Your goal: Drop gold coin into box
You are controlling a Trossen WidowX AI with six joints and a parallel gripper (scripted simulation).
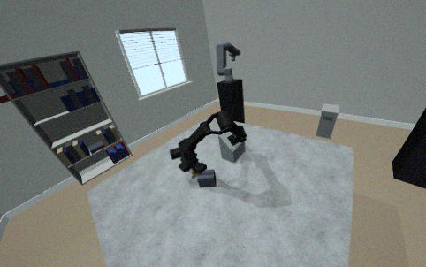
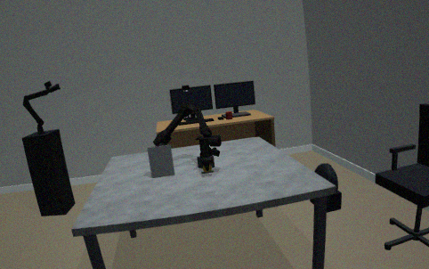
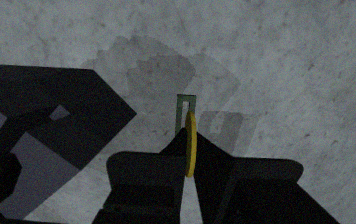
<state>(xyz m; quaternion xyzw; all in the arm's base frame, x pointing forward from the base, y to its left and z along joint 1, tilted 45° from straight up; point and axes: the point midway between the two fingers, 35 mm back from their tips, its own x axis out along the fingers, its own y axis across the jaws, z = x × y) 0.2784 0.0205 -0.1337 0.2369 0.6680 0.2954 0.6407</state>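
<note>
The gold coin (image 1: 193, 172) (image 2: 207, 169) (image 3: 190, 150) stands on edge, seen nearly edge-on in the wrist view. My gripper (image 1: 194, 170) (image 2: 206, 167) (image 3: 186, 131) points down and is shut on the coin, one finger on each face. The dark-green holder (image 3: 178, 114) lies under the coin; its far end shows past it. Whether the coin's lower edge is in the holder is hidden. The grey box (image 1: 207, 179) (image 3: 50, 155) sits close by, left of the fingers in the wrist view, partly in shadow. In the exterior view it is hidden behind the gripper.
The arm's grey base block (image 1: 231, 150) (image 2: 161, 161) stands on the marbled table top (image 1: 265, 230) (image 2: 249, 183). The arm arches from it to the coin. A desk with monitors, a chair, a bookshelf and black pedestals stand away from the table.
</note>
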